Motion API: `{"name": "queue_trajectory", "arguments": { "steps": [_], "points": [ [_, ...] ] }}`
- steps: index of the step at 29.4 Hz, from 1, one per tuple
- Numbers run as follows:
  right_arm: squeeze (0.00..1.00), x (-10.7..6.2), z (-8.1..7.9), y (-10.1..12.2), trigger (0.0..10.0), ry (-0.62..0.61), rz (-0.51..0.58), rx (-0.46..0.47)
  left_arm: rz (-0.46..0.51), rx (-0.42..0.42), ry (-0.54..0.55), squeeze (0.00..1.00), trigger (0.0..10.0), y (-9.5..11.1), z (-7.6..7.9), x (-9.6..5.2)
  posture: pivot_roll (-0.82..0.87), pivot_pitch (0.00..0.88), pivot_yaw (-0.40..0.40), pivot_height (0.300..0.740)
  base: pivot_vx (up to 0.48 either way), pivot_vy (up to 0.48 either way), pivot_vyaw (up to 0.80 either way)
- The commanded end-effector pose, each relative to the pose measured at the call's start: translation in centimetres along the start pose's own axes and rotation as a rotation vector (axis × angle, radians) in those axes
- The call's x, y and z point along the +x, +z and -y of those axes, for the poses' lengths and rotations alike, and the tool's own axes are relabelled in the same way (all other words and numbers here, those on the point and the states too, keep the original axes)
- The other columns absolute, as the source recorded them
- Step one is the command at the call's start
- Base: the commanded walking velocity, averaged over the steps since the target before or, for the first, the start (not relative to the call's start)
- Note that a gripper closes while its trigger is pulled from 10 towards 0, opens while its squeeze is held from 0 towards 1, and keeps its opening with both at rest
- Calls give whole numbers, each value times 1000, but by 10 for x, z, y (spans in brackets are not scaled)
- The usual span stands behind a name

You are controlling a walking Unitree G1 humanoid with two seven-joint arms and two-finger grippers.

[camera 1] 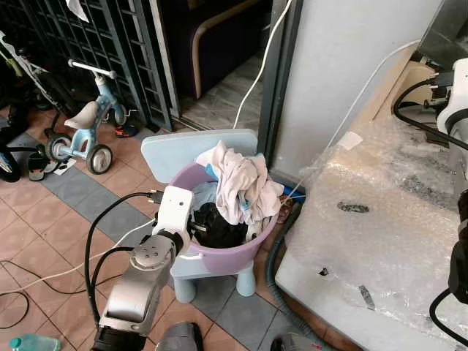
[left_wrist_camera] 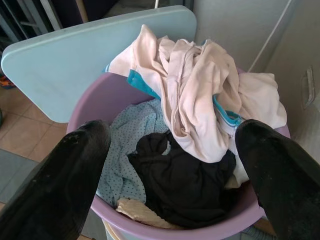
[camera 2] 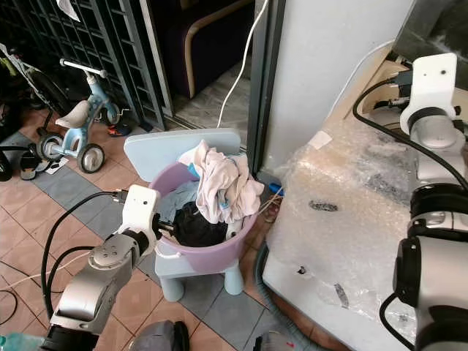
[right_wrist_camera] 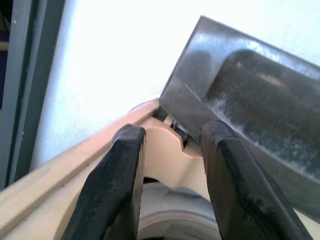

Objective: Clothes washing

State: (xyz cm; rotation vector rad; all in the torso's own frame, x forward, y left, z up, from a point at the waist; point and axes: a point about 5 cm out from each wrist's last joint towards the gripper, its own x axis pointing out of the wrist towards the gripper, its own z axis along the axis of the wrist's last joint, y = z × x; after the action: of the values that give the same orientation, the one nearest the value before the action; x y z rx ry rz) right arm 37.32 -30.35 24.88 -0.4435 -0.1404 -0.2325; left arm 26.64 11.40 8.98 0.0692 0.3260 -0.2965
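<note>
The clothes (left_wrist_camera: 200,110) lie heaped in a purple tub (camera 1: 241,252) that stands on a small pale blue chair (camera 1: 197,150), in the middle of the head views. The left gripper (left_wrist_camera: 172,175) hangs just above the near rim of the tub with its two black fingers (left_wrist_camera: 65,175) spread wide apart, holding nothing. Between them, in the left wrist view, there is a black garment (left_wrist_camera: 185,175), a light blue dotted cloth (left_wrist_camera: 125,145) beside it, and a big cream garment with turquoise trim piled over the far side and hanging over the rim. The back of the chair stands behind the tub, at 12 o'clock from it. The right gripper (right_wrist_camera: 172,170) is raised at 2 o'clock from the tub, over the open top of a cream washing machine (right_wrist_camera: 165,145); its fingers (right_wrist_camera: 115,185) stand a little apart with nothing between them, and they point toward the lifted grey lid (right_wrist_camera: 250,95). The body of the machine is covered with bubble wrap (camera 1: 380,212). A white cable (camera 1: 263,55) runs up along the dark door frame at 12 o'clock. At 10 o'clock from the tub a child's tricycle (camera 1: 84,121) stands on the tiled floor (camera 1: 44,227), near a black metal grille (camera 1: 73,29). A grey hose (camera 1: 278,252) lies on the floor between the chair and the machine.
</note>
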Motion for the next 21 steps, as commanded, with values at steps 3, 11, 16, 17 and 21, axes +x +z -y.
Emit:
{"name": "queue_trajectory", "arguments": {
  "steps": [3, 11, 16, 17, 21],
  "points": [
    [1000, -11, -36, 12, 10000, 159, 124, 0, 52, -27, 68, 0, 10000, 9, -10, -3, -42, 80, 57, 740, 0, 0, 0],
    [0, -71, -92, 20, 10000, 310, 279, 113, 99, -67, 98, 0, 10000, 8, -7, -8, -33, 69, 42, 740, 0, 0, 0],
    [0, -99, -97, 18, 10000, 221, 278, 179, 163, -79, 148, 0, 10000, 15, -11, -10, -33, 45, 48, 740, 0, 0, 0],
    [0, -103, -97, 15, 10000, 214, 264, 183, 162, -77, 146, 0, 10000, 15, -11, -10, -33, 44, 49, 740, 0, 0, 0],
    [0, -129, -99, -6, 10000, 214, 151, 195, 170, -81, 158, 0, 10000, 16, -15, -9, -45, 43, 55, 740, 0, 0, 0]
  ]
}}
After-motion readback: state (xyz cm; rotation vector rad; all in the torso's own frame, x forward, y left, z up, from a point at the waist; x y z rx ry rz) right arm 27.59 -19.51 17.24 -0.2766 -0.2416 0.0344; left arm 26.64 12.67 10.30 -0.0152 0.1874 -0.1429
